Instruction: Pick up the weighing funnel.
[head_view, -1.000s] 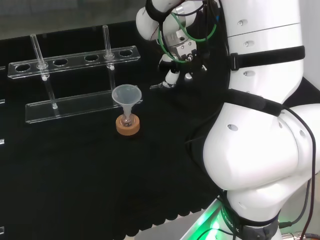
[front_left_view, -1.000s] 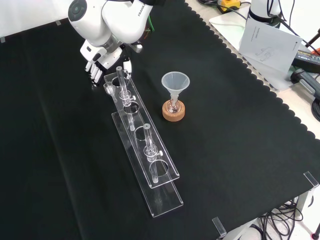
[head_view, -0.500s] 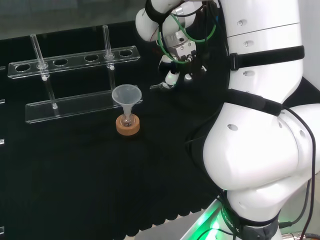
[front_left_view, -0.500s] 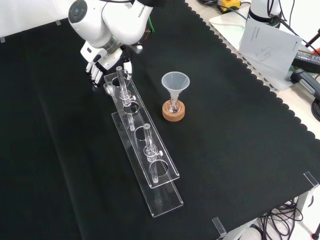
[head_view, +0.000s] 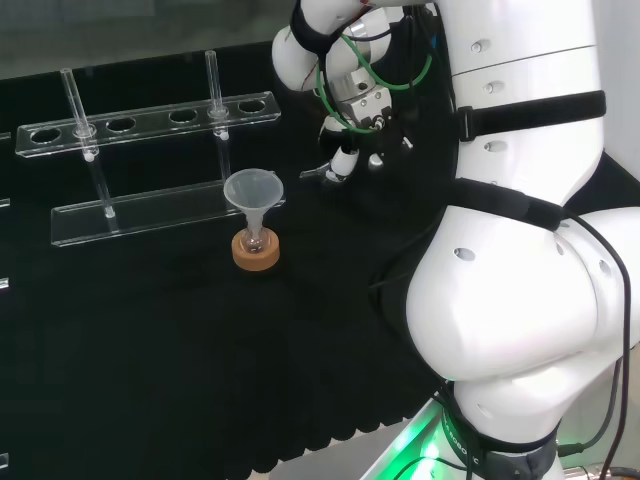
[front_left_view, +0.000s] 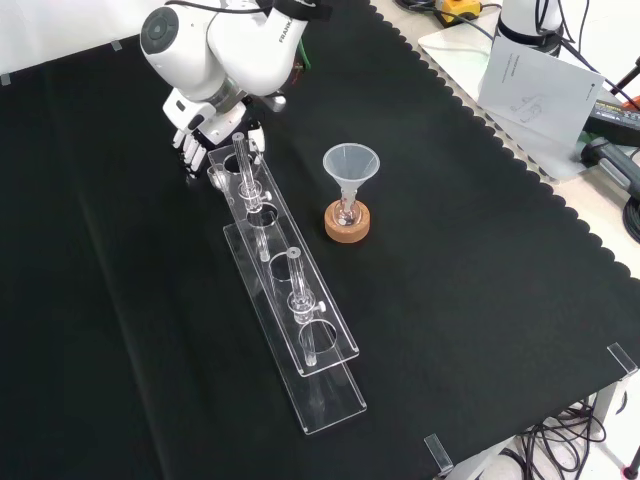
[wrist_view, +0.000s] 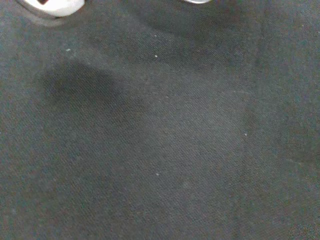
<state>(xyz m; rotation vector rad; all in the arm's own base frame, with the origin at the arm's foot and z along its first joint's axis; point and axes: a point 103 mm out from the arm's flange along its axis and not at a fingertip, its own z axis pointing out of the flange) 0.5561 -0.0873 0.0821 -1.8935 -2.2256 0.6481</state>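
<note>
The weighing funnel (head_view: 315, 172) is a small clear scoop with a short stem, low over the black cloth just past the rack's end. In the front view the weighing funnel (front_left_view: 215, 178) lies at the far end of the clear rack. The black and white hand (head_view: 345, 150) hovers right beside it, its fingers pointing down at the cloth. Seen from the front, the hand (front_left_view: 195, 140) has its fingers (front_left_view: 188, 152) on one side of the piece and its thumb (front_left_view: 256, 136) on the other, fairly straight and apart. Whether they touch the piece I cannot tell. The wrist view has close cloth under the hand (wrist_view: 50, 6).
A clear two-tier test tube rack (front_left_view: 290, 300) with two upright tubes runs along the cloth. The big funnel (front_left_view: 350, 165) stands in a small flask on a cork ring (front_left_view: 347, 224) to the rack's right. Papers (front_left_view: 540, 85) and cables lie beyond the cloth's scalloped edge.
The arm's upper link has swung a little to the right in the front view and the hand has shifted slightly. The weighing funnel has stayed where it was.
</note>
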